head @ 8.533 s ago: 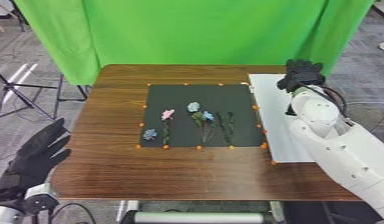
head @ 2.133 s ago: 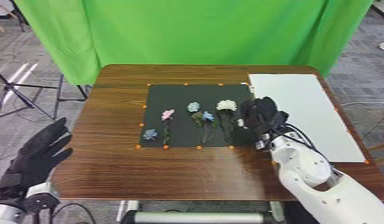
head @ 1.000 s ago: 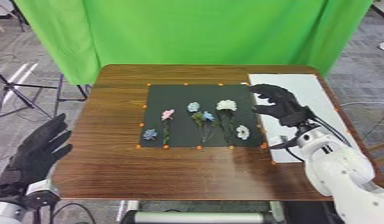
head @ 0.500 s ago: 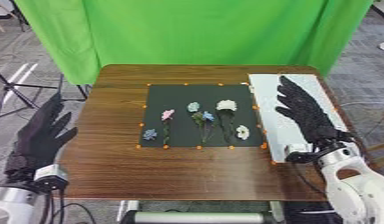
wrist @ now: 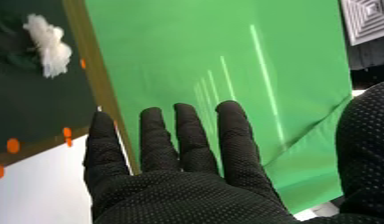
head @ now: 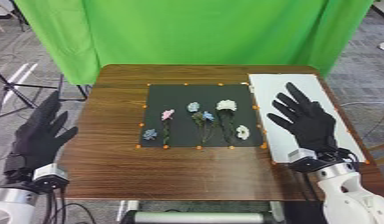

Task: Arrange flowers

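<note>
On the dark mat (head: 184, 92) in the head view lie a pink flower (head: 168, 114), a pale blue flower (head: 194, 107), a blue flower (head: 208, 116) and a large white flower (head: 227, 105), their green stems running toward the robot. A blue bloom (head: 150, 134) lies at the mat's lower left, a small white bloom (head: 243, 132) at its lower right. My right hand (head: 311, 125) is open over the white sheet, apart from the flowers. My left hand (head: 33, 137) is open beyond the table's left edge. In the right wrist view, my right hand (wrist: 184, 195) has straight fingers; white flower (wrist: 52, 47) lies beyond.
The white sheet (head: 286, 85) lies along the right of the brown table (head: 153, 172). Orange dots mark the mat's border. A green curtain (head: 206, 32) hangs behind the table, and a tripod (head: 24, 92) stands at the far left.
My right hand went from the white sheet's far end to beside the mat, then drew back and opened. White flower and small white bloom now lie on the mat. My left hand has risen slightly.
</note>
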`<move>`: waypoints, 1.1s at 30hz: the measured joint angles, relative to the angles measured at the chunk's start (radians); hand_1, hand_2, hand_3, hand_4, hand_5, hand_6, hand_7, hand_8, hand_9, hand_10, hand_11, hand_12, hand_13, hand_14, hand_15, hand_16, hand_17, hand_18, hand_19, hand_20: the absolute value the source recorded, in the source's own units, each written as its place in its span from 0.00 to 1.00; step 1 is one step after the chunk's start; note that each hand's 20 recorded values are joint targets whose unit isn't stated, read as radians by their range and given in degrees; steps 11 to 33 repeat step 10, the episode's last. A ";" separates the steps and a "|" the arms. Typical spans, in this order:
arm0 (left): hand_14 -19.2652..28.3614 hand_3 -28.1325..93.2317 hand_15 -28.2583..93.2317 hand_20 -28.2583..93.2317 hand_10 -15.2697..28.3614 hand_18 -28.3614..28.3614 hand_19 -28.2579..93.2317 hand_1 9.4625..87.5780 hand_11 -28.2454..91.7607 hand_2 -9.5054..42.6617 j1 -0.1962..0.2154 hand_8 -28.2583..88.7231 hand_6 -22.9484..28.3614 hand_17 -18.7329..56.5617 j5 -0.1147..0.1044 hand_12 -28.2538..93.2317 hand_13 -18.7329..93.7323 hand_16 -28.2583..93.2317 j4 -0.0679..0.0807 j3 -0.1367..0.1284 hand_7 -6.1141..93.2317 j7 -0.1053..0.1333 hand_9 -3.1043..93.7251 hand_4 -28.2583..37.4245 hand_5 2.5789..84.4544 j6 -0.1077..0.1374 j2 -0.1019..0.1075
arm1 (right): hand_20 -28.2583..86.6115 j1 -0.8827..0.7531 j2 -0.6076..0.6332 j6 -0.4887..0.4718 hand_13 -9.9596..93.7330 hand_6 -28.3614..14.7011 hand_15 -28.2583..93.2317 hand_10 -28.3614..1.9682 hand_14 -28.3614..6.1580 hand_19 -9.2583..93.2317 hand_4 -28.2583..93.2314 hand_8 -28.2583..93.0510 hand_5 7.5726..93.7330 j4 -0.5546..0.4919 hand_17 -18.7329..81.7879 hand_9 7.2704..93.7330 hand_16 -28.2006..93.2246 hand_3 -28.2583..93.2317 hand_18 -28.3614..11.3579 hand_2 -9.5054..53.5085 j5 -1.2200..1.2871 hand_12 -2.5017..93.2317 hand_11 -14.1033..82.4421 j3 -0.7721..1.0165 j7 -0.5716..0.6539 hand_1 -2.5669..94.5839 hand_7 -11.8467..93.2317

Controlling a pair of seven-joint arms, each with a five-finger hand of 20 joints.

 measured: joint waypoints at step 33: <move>0.61 0.79 0.24 0.29 0.50 0.82 0.48 0.15 0.21 0.09 -0.064 0.17 0.45 0.02 0.004 0.48 0.23 0.35 0.023 0.065 0.21 0.003 0.16 0.00 0.17 0.004 -0.009 | 0.40 0.013 -0.002 0.027 0.27 0.58 0.19 0.52 0.49 0.38 0.03 0.18 0.20 -0.001 0.15 0.21 0.55 0.89 0.22 0.10 -0.015 0.28 0.14 -0.022 -0.004 0.14 0.17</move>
